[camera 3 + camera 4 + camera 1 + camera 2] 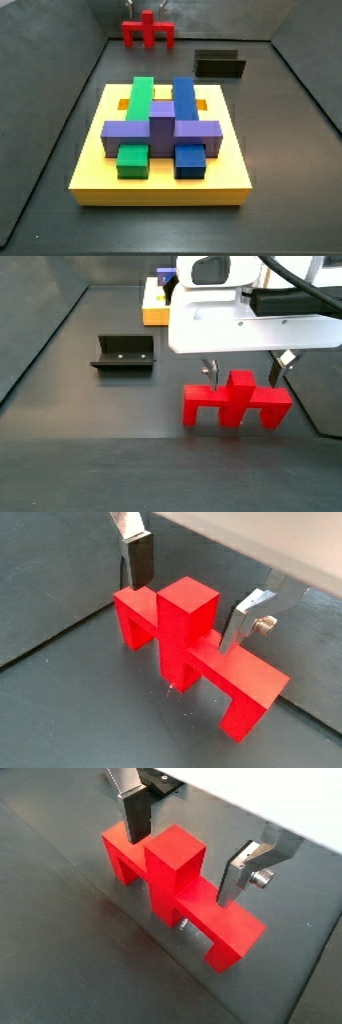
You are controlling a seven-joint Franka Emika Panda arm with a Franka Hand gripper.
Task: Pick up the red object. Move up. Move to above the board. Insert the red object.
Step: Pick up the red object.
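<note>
The red object (187,637) stands on its legs on the dark floor, and shows in both wrist views (174,878) and both side views (148,31) (237,404). My gripper (186,610) is low over it, open, with one finger on each side of the central upright stub and a gap on both sides. It also shows in a wrist view (185,865) and a side view (243,371). The yellow board (94,170) lies apart from it, bearing a green block (140,95), a blue block (182,95) and a purple block (160,130).
A small black open box (221,64) stands between the board and the red object, also seen in a side view (124,353). Dark sloping walls (54,90) enclose the floor. The board's edge (154,301) shows behind the arm.
</note>
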